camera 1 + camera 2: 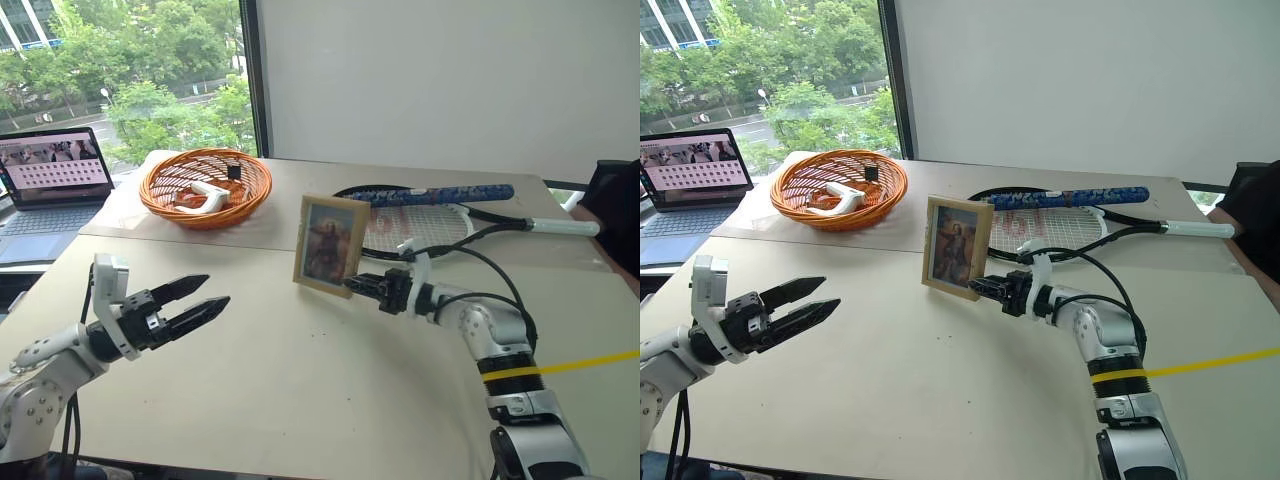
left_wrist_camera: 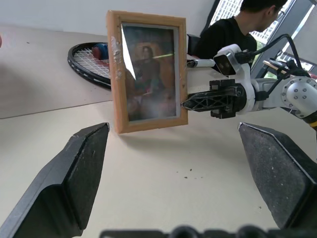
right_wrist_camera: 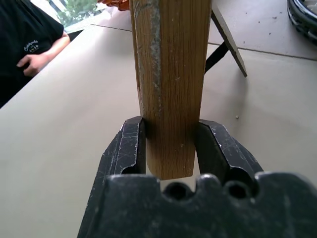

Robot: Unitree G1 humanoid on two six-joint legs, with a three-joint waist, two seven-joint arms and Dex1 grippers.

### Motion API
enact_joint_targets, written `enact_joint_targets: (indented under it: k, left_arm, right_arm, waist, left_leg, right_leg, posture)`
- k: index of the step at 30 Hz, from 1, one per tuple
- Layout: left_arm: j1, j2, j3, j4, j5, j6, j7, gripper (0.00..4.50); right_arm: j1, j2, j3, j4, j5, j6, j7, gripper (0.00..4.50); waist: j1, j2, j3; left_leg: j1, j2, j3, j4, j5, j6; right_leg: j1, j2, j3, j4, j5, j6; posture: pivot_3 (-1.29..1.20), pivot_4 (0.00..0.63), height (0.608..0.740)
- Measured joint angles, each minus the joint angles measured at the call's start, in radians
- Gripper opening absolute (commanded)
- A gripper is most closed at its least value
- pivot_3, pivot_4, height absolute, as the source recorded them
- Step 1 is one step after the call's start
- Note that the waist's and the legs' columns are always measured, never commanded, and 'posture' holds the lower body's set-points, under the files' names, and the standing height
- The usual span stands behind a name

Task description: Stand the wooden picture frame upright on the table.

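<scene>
1. Small rectangular light-wood picture frame point(image 1: 329, 245) with a muted figure picture on its front is upright, near the middle of the large light beige table point(image 1: 300, 380), well in from every edge.
2. Right gripper point(image 1: 352, 286) holds it: the two black fingers are clamped on the frame's side rail, one finger on the front face and one on the back, as the right wrist view shows.
3. In the left wrist view the frame's bottom edge looks to be at the tabletop; real contact cannot be confirmed.
4. Fold-out stand point(image 3: 225, 37) is swung out behind the frame, angled down toward the table; whether its foot rests there is unclear.
5. Left gripper point(image 1: 205, 300) hovers empty over the near-left part of the table, fingers spread wide, well apart from the frame.
6. Clutter toward the far edge: black tennis racket with a blue patterned rod lying over it, orange woven basket point(image 1: 205, 186), laptop point(image 1: 50, 190) by the far-left corner. None touch the frame.
7. Judged progress: late stage. Done: frame lifted, turned upright, stand out.
8. Left: settle it on its bottom edge and stand, release, withdraw without a tip-over.
</scene>
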Motion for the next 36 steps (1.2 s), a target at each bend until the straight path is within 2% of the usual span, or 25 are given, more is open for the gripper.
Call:
enact_joint_targets:
  k: [11, 13, 16, 19, 21, 24, 28, 32, 36]
  left_arm:
    - [-0.064, -0.011, -0.074, 0.063, 0.116, 0.004, 0.072, 4.50]
    - [-0.071, -0.011, -0.093, 0.064, 0.141, -0.007, 0.064, 4.50]
    - [-0.079, -0.012, -0.103, 0.069, 0.163, -0.017, 0.058, 4.50]
    - [-0.084, -0.014, -0.118, 0.074, 0.191, -0.023, 0.057, 4.50]
    - [-0.085, -0.024, -0.125, 0.080, 0.218, -0.039, 0.065, 4.50]
    - [-0.073, -0.037, -0.136, 0.096, 0.285, -0.080, 0.097, 4.50]
    - [-0.036, -0.065, -0.166, 0.100, 0.393, -0.149, 0.149, 4.50]
    - [-0.016, -0.082, -0.218, 0.102, 0.491, -0.198, 0.182, 4.50]
    - [0.005, -0.043, -0.289, 0.112, 0.608, -0.275, 0.163, 4.50]
  right_arm:
    - [0.103, 0.006, 0.069, -0.128, -0.035, 0.010, 0.012, 1.20]
    - [0.108, 0.006, 0.070, -0.139, -0.042, 0.010, 0.008, 2.20]
    - [0.127, -0.009, 0.069, -0.160, -0.042, 0.024, 0.010, 3.06]
    - [0.158, -0.045, 0.055, -0.205, -0.024, 0.051, 0.019, 4.14]
    - [0.195, -0.092, 0.022, -0.264, -0.002, 0.063, 0.031, 4.42]
    - [0.289, -0.181, -0.033, -0.340, -0.009, 0.022, 0.056, 4.42]
    - [0.454, -0.255, -0.065, -0.451, -0.085, -0.193, 0.115, 4.42]
    - [0.550, -0.257, -0.113, -0.580, -0.121, -0.321, 0.103, 4.42]
    - [0.602, -0.256, -0.160, -0.650, -0.121, -0.332, 0.052, 4.42]
  waist:
    - [-0.001, 0.000, 0.000]
    - [-0.001, 0.000, 0.000]
    - [-0.001, 0.000, 0.000]
    - [0.000, 0.000, 0.000]
    - [0.004, 0.000, 0.000]
    - [0.006, 0.000, 0.000]
    - [-0.001, 0.000, 0.000]
    - [-0.008, 0.000, 0.000]
    - [-0.002, 0.000, 0.000]
  left_leg:
    - [0.000, 0.000, 0.000, 0.000, 0.000, 0.000]
    - [0.000, 0.000, 0.000, 0.000, 0.000, 0.000]
    - [0.000, 0.000, 0.000, 0.000, 0.000, 0.000]
    - [0.000, 0.000, 0.000, 0.000, 0.000, 0.000]
    - [0.000, 0.000, 0.000, 0.000, 0.000, 0.000]
    - [0.000, 0.000, 0.000, 0.000, 0.000, 0.001]
    - [0.000, 0.000, 0.000, 0.000, 0.000, 0.001]
    - [0.001, 0.000, 0.000, 0.001, 0.000, 0.001]
    - [0.001, 0.000, 0.000, 0.002, 0.000, 0.001]
  right_leg:
    - [0.000, 0.000, 0.000, 0.000, 0.000, 0.000]
    - [0.000, 0.000, 0.000, 0.000, 0.000, 0.000]
    - [0.000, 0.000, 0.000, 0.000, 0.000, 0.000]
    - [0.000, 0.000, 0.000, 0.000, 0.000, 0.000]
    - [0.000, 0.000, 0.000, 0.000, 0.000, 0.000]
    - [0.000, 0.000, 0.000, 0.000, 0.000, 0.001]
    - [0.000, 0.000, 0.000, 0.000, -0.001, 0.001]
    - [0.001, 0.000, 0.000, 0.000, 0.000, 0.001]
    - [0.001, 0.000, 0.000, 0.000, 0.000, 0.001]
  posture:
    - [0.00, 0.150, 0.705]
    - [0.00, 0.150, 0.705]
    - [0.00, 0.150, 0.705]
    - [0.00, 0.150, 0.705]
    - [0.00, 0.150, 0.705]
    - [0.00, 0.150, 0.705]
    - [0.00, 0.150, 0.705]
    - [0.00, 0.150, 0.705]
    - [0.00, 0.150, 0.705]
